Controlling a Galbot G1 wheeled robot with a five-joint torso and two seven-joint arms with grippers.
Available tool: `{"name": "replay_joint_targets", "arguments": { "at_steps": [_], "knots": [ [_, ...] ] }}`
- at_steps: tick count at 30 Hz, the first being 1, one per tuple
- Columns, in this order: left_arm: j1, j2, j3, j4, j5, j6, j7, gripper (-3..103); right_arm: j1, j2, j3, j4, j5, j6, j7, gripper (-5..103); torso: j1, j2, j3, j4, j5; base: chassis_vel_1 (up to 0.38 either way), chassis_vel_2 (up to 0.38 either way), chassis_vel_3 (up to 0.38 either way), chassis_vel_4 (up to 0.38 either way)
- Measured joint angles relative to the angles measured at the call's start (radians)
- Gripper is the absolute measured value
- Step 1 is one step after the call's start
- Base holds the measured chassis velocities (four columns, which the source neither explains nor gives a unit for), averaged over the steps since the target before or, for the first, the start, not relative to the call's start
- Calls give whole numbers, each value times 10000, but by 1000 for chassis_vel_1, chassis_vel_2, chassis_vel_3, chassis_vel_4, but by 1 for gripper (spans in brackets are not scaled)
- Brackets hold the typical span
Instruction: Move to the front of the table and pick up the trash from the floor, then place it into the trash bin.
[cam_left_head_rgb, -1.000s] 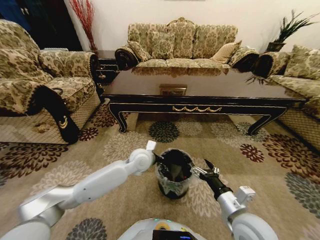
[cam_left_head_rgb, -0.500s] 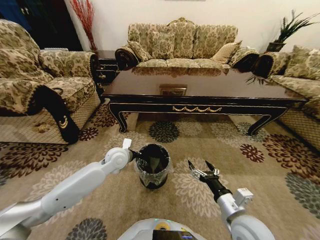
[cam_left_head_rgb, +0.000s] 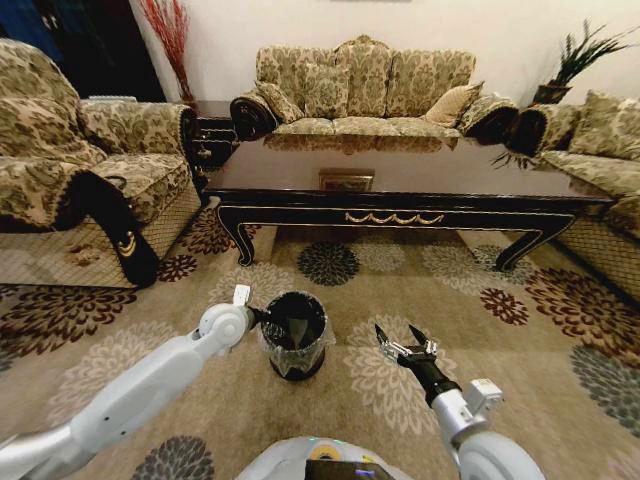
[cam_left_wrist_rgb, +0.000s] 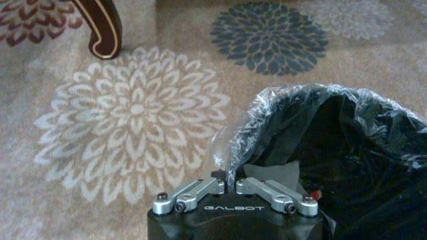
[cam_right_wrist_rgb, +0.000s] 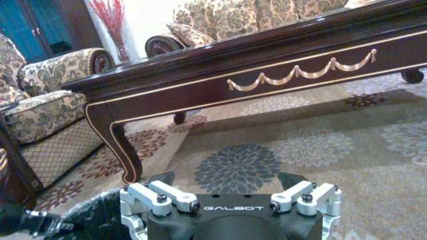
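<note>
**Desk:** What do I see, biggest first?

**Operator:** A floral carpet (cam_left_head_rgb: 560, 300) runs across the living room, with patterned sofas on three sides. The long dark coffee table (cam_left_head_rgb: 400, 190) with its gold swag ornament stands in the middle, ahead of me. From the right wrist camera its front edge and a curved leg loom close.

**Desk:** And the trash bin?

**Operator:** The trash bin (cam_left_head_rgb: 294, 338) stands upright on the carpet between me and the coffee table, a little to my left, its clear liner bunched over the rim. Something small and red lies inside it, seen from the left wrist camera; I cannot make out what.

**Desk:** The arms?

**Operator:** My left claw (cam_left_head_rgb: 262, 318) is clenched on the bin's liner at the rim on its left side; the left wrist camera shows the fingers pinched together on the plastic. My right claw (cam_left_head_rgb: 404, 343) hangs released, fingers spread wide and holding nothing, above the carpet just right of the bin and apart from it.
</note>
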Motion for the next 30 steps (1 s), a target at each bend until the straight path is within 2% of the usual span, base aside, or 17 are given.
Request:
{"name": "replay_joint_targets", "arguments": {
  "at_steps": [1,3,5,8,14,16,18,19,20,23,24,25,26,27,28,29,30],
  "knots": [
    [104,-28,-66,0,60,0,14,0,-10,-27,21,2,10,-5,2,100,0,0,0,-1,0,0,0,0,0],
    [186,-57,-132,-20,100,-1,28,4,-20,-44,37,6,17,-11,5,100,0,0,0,0,0,0,0,0,0],
    [335,-105,-341,-131,163,-2,109,15,-27,-45,43,10,21,-23,17,100,0,1,-1,-1,7,0,0,0,0],
    [446,-124,-522,-234,279,-2,316,20,-33,-22,44,13,23,-28,34,100,0,3,-1,-2,1,0,0,0,0],
    [1028,13,-1126,-783,576,-2,391,47,-85,21,79,132,47,-40,130,100,0,2,0,-2,2,0,0,0,0],
    [1191,31,-1261,-907,643,-3,446,47,-99,42,93,157,52,-39,152,100,0,3,0,-3,3,0,0,0,0],
    [1907,60,-1703,-1388,1041,-282,670,64,-174,122,140,232,-1,-38,261,100,0,2,0,-3,3,0,0,0,0],
    [1907,60,-1703,-1388,1041,-282,670,64,-174,122,140,232,-1,-38,261,100,0,2,0,-3,3,0,0,0,0],
    [2316,31,-2004,-1612,1355,-495,831,64,-219,157,160,270,-80,-28,283,100,0,3,0,-2,2,0,0,0,0],
    [3649,-297,-3183,-2150,2771,-1479,1731,81,-262,291,244,258,-397,269,302,100,0,3,0,-1,1,0,0,0,0],
    [3649,-297,-3183,-2150,2771,-1479,1731,81,-262,291,244,258,-397,269,302,100,0,3,0,-1,1,0,0,0,0],
    [4004,-430,-3543,-2337,3072,-1793,1919,86,-258,348,300,201,-500,435,294,100,0,3,0,-1,2,0,0,0,0],
    [4202,-499,-3728,-2442,3251,-2016,2032,86,-254,388,337,162,-562,541,278,100,0,3,0,0,2,0,0,0,0],
    [5109,-897,-4478,-2769,4524,-3587,2535,97,-268,663,576,-12,-853,969,56,100,0,2,0,0,6,0,0,0,0],
    [5548,-1200,-4782,-2872,5266,-4259,2742,98,-309,873,715,-40,-886,1100,-81,100,0,3,-1,-3,5,0,0,0,0],
    [5864,-1423,-4981,-2964,5703,-4604,2867,100,-328,1006,788,-56,-888,1159,-150,100,0,3,-1,-3,1,0,0,0,0],
    [5864,-1423,-4981,-2964,5703,-4604,2867,100,-328,1006,788,-56,-888,1159,-150,100,0,3,-1,-3,1,0,0,0,0]
  ]
}}
